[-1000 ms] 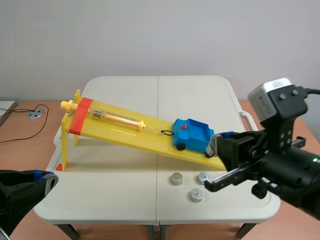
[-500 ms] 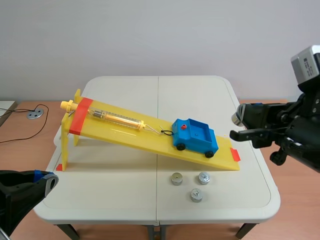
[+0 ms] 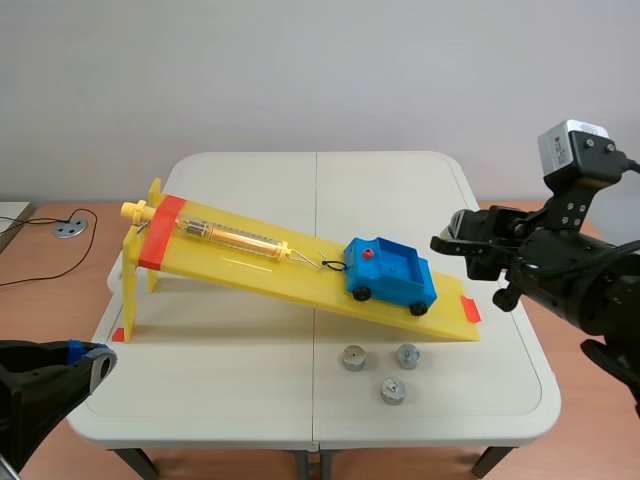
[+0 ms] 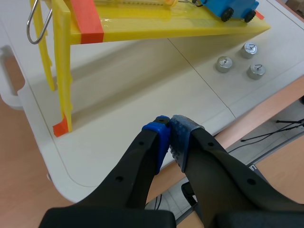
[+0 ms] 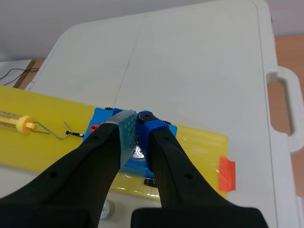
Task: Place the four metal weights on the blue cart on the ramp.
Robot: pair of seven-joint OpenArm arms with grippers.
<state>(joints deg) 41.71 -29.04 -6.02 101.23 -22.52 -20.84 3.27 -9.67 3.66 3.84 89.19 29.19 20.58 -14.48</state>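
The blue cart [image 3: 390,270] sits low on the yellow ramp [image 3: 250,262], hooked to a spring scale [image 3: 230,236]. Three metal weights [image 3: 353,357] [image 3: 407,354] [image 3: 393,390] lie on the table in front of the ramp's low end. My right gripper [image 3: 452,238] hangs just right of and above the cart, shut on nothing. In the right wrist view the fingers are shut with nothing between them, over the blue cart [image 5: 100,118]. My left gripper [image 4: 168,126] is shut on nothing, off the table's front left corner; it is also in the scene view [image 3: 95,360].
The ramp's high end stands on yellow legs [image 4: 61,71] at the table's left. Orange tape [image 3: 470,309] marks the ramp's low end. A seam [image 3: 316,200] runs down the table's middle. A cable and disc [image 3: 68,229] lie on the floor at the left.
My right gripper drew away from the cart's right end, open and empty, swung up to the right, then came back left toward the cart. The left arm stayed still.
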